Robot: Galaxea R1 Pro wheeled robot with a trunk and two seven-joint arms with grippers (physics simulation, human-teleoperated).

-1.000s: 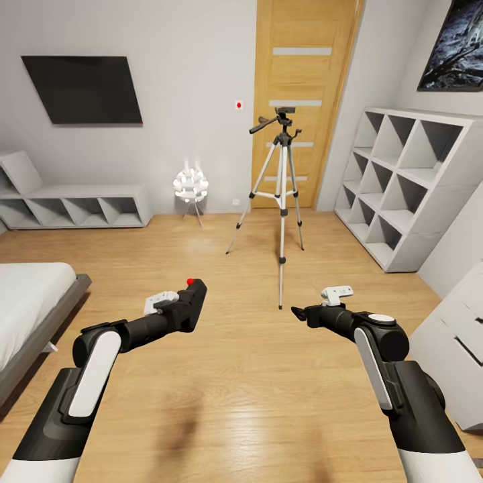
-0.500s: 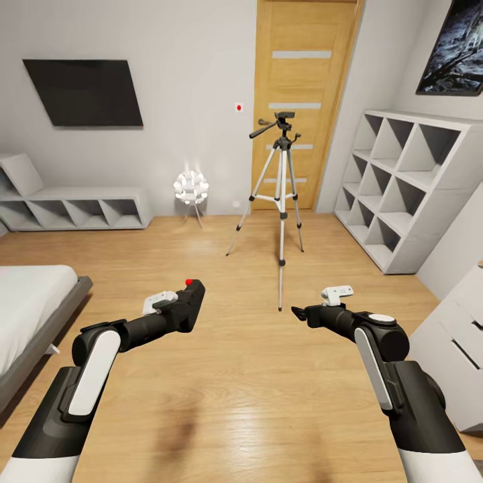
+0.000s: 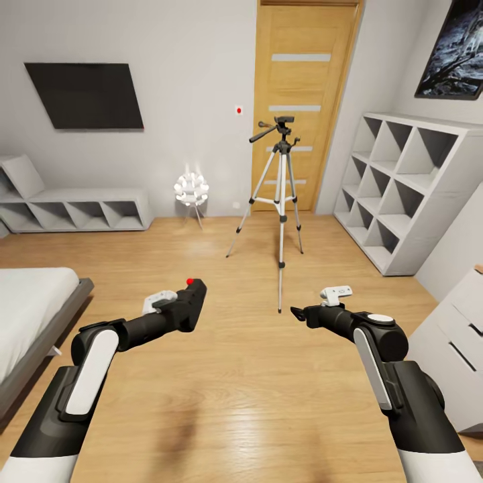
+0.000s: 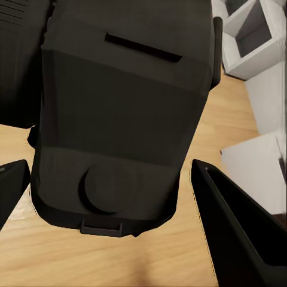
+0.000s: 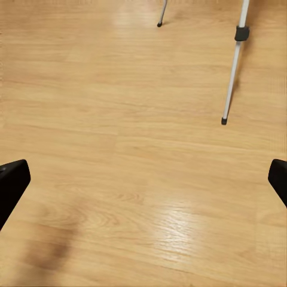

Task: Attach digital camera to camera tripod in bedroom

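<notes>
**Camera held in the left claw, tripod standing ahead by the door**

The left claw is pinching the digital camera, carrying it above the wood plank floor with its red button facing up. In the left wrist view the camera's black body is sitting between the two dark fingers, filling the space between them.

The right claw is hanging empty over the floor, its fingers spread wide; in the right wrist view the fingertips are showing at opposite edges with bare planks between them.

The camera tripod is standing upright on the floor, well ahead of both arms, in front of the wooden door. Its near leg is showing in the right wrist view. White cube shelves are lining the right wall, and the bed is lying at the left.
</notes>
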